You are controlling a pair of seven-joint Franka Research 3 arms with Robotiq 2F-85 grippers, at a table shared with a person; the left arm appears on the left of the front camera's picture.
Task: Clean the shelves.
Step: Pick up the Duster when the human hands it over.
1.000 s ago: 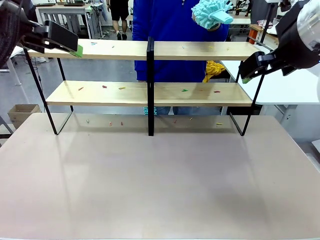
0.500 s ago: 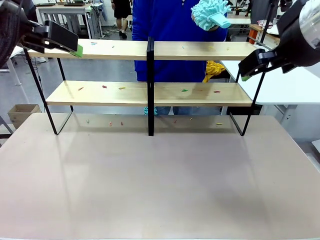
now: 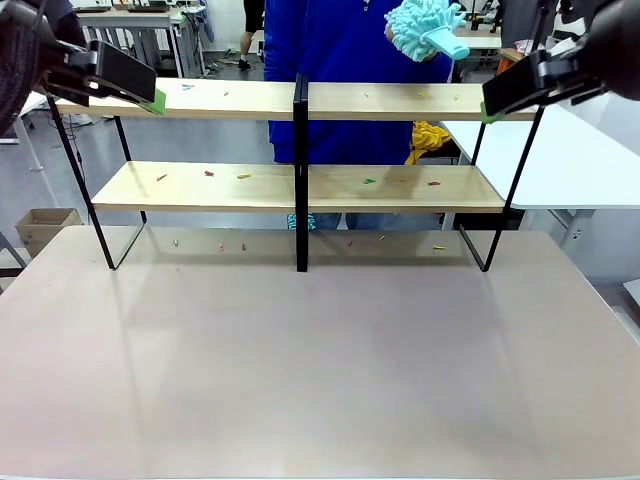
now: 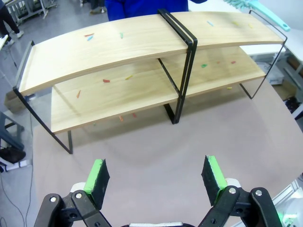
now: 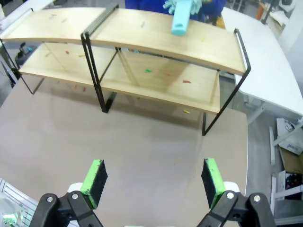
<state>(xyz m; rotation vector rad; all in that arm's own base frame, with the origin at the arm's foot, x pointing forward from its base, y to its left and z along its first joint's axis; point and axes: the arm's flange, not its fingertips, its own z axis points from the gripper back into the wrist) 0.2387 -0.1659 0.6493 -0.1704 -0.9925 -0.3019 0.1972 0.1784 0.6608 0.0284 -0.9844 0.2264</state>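
The shelves [image 3: 300,185] stand across the far half of the table, two wood-board units in black rod frames joined at the middle. Small coloured scraps lie on both tiers and on the table under them. My left gripper [image 3: 150,95] hovers open at the left end of the top board. At the right end of the top board, my right gripper [image 3: 492,105] hangs open. A person in blue behind the shelves holds a teal duster [image 3: 425,28] above the right top board. The left wrist view shows the shelves [image 4: 142,42] beyond my open left gripper [image 4: 155,175]. The right wrist view shows the shelves [image 5: 156,40], the duster [image 5: 181,19] and my open right gripper [image 5: 153,176].
The brown tabletop [image 3: 320,370] stretches from the shelves to the near edge. A white worktable [image 3: 580,160] stands to the right, with a yellow cloth [image 3: 430,135] behind the shelves. A cardboard box [image 3: 45,225] sits on the floor at the left.
My right gripper has risen from just below to the level of the top board's right end. The duster shifted slightly. The left gripper has stayed put.
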